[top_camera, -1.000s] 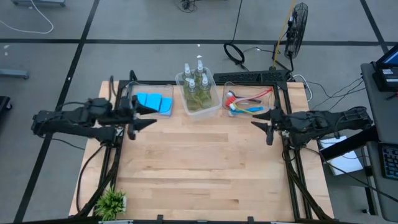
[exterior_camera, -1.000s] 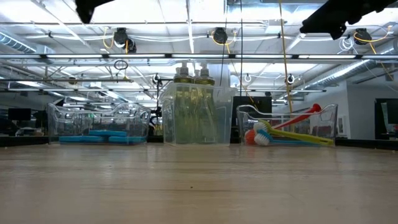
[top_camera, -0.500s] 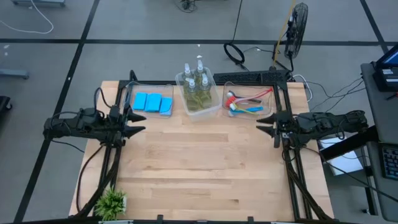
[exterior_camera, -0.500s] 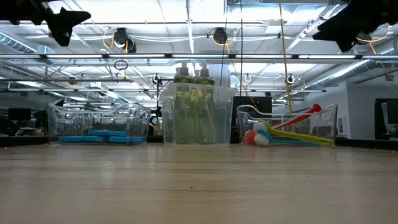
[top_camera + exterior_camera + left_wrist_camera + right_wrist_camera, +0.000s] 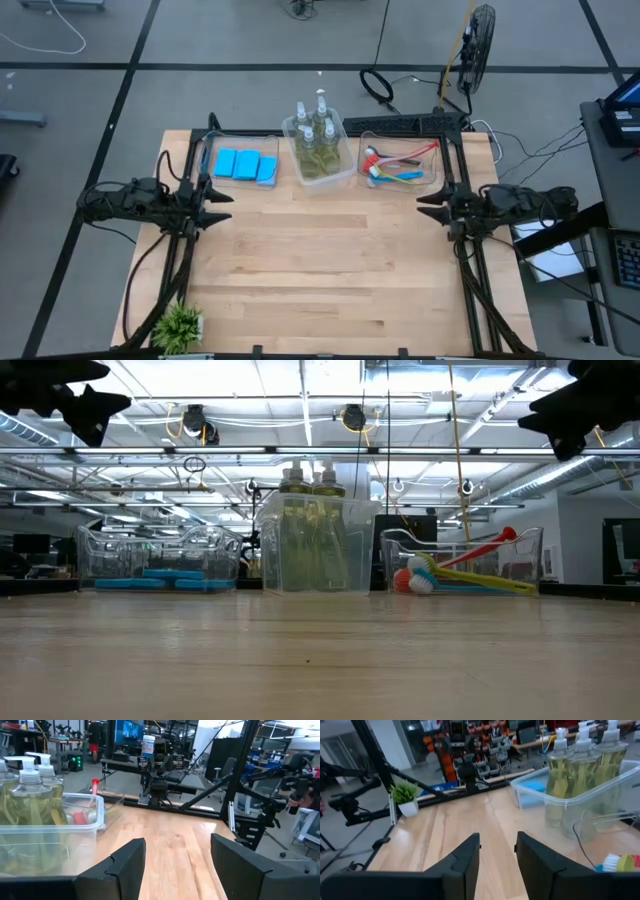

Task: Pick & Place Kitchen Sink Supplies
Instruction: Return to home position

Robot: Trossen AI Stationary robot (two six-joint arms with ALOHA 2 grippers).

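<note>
Several clear pump bottles [image 5: 318, 135] of yellow-green liquid stand in the middle clear bin [image 5: 312, 545] at the table's far edge. Blue sponges [image 5: 245, 165] lie in the bin to its left. Coloured long-handled brushes [image 5: 395, 168] lie in the bin to its right. My left gripper [image 5: 225, 200] hovers open at the table's left edge, pointing level toward the right, with nothing between its fingers [image 5: 125, 862]. My right gripper [image 5: 425, 205] hovers at the right edge, pointing level toward the left, open by a narrow gap [image 5: 497, 837] and empty.
A small green potted plant [image 5: 180, 325] stands at the near left corner. Black frame rails [image 5: 470, 280] run along the table's left, right and far edges. The bare wooden tabletop [image 5: 330, 270] spreads between the arms and the near edge.
Both grippers have drawn back and sunk: the left one from beside the sponge bin toward the table's left edge, the right one toward the right edge. The bins and what they hold have stayed put.
</note>
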